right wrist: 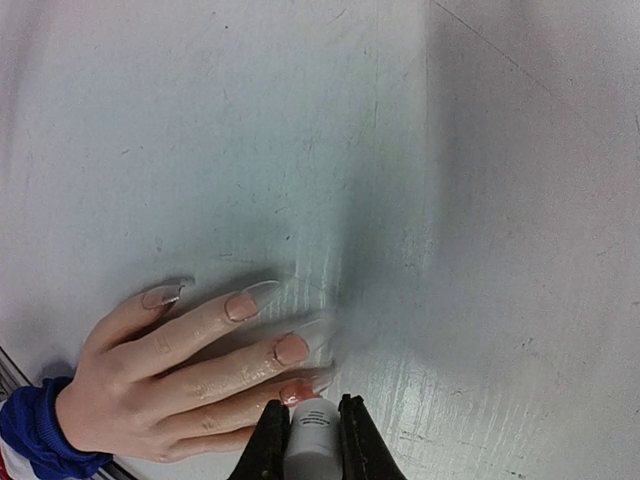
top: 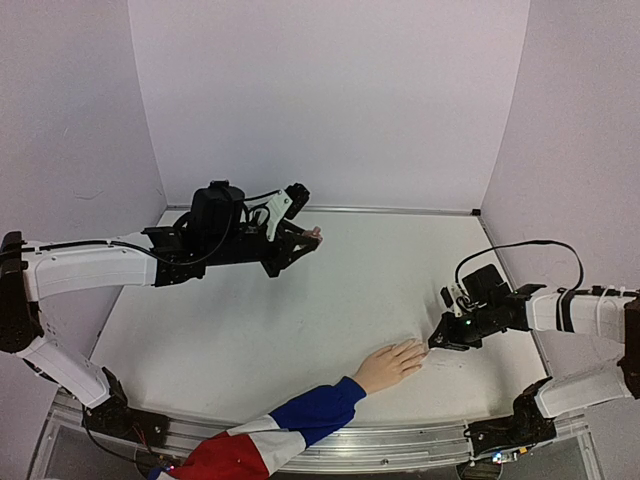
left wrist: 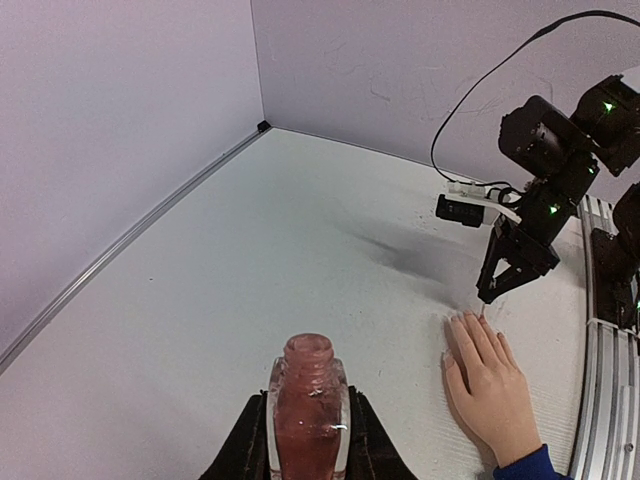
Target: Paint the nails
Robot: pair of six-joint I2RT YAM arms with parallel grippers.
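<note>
- Where the fixed overhead view shows the near right of the pale grey table [top: 300, 320], you find the right gripper [top: 437, 340], jaws clamped on a small white cylindrical cap [right wrist: 313, 432]; judged to be the brush handle, though the bristles are hidden.
- Left gripper [top: 303, 237]: raised over the far left of the table, jaws closed on an uncapped glass bottle of pinkish-red polish [left wrist: 308, 400], held upright.
- Pale flesh-coloured hand [right wrist: 170, 375]: lies palm down and flat on the table near the front edge, with a blue, white and red sleeve [top: 310, 415] trailing towards the left arm's base.
- Nails [right wrist: 291, 348]: long, at the fingertips, which point towards the right arm. Several carry a pinkish tint.
- Key relation: the fingers' long axis runs from the sleeve straight towards your right gripper. The white cap sits just beside the nearest nail in the wrist view; whether anything touches it cannot be told.
- Nearer arm: the right, right at the fingertips. The left is well apart.
- Judgement: your next stroke should follow the nail's length, with small sideways steps from one nail to the next.
</note>
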